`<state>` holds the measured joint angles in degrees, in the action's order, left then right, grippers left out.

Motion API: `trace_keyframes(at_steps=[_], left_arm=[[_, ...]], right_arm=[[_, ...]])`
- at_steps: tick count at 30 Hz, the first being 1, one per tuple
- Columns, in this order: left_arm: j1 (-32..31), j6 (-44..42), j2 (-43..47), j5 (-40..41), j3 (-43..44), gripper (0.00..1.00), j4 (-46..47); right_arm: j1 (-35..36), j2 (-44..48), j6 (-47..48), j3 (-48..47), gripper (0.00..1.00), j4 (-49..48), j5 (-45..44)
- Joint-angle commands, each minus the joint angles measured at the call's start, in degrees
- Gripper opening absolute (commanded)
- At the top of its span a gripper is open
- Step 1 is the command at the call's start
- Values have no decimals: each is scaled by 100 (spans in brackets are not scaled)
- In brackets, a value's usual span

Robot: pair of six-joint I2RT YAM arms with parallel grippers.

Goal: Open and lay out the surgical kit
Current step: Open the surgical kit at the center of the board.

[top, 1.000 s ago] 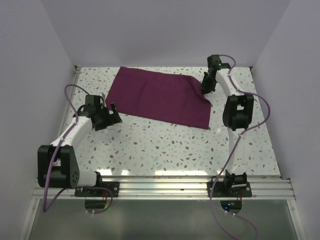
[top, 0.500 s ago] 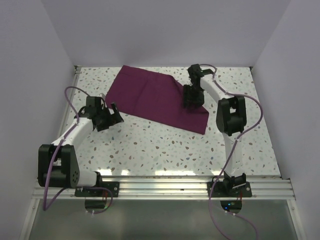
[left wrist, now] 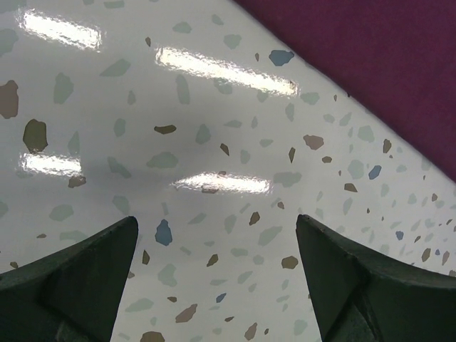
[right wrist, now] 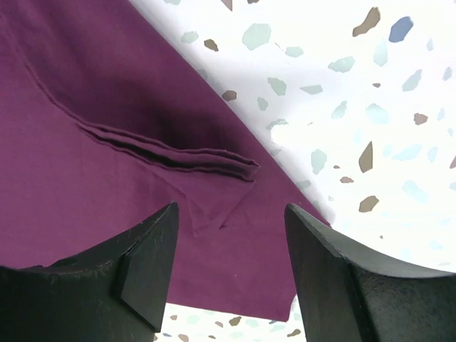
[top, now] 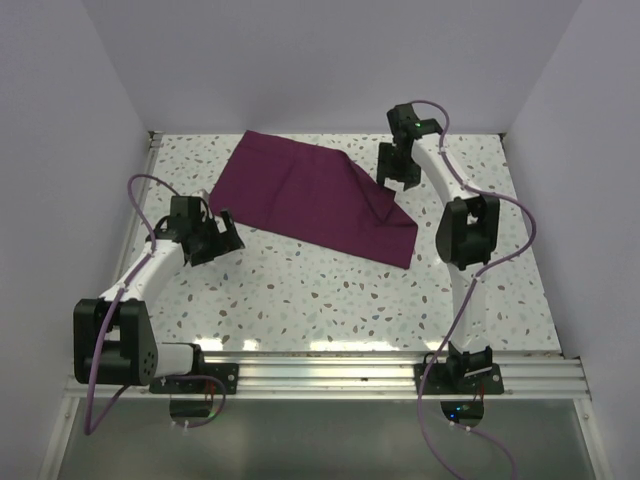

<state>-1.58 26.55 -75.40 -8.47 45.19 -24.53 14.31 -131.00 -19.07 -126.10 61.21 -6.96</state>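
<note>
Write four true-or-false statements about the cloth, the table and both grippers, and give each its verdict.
1. The maroon cloth lies on the speckled table. True.
2. The right gripper is shut on the cloth. False: its jaws stand open over a fold in the cloth and grip nothing.
3. The left gripper is open over bare table, beside the cloth's edge. True.
4. Steel instruments lie spread out on the table. False: none are in view.
</note>
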Motion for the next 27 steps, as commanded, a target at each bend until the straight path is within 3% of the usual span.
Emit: trace_keyframes(at_steps=[1,9,12,13,19,27], left_arm=[[-26,-246,139,109,122,96,-122],[-26,-308,25,3,86,96,-122],[-17,-378,25,12,95,96,-148],[-26,-387,25,12,104,96,-166],[-17,-492,86,56,122,96,-271],[-26,-528,121,47,113,96,-298]], right_arm=[[11,-294,-70,-108,65,76,45],[2,-365,-97,332,62,-294,116],[2,-470,-88,245,51,-320,169],[2,-488,-106,235,40,-346,186],[2,-549,-220,200,1,-426,309],[-7,-234,-220,-63,0,-277,-208]])
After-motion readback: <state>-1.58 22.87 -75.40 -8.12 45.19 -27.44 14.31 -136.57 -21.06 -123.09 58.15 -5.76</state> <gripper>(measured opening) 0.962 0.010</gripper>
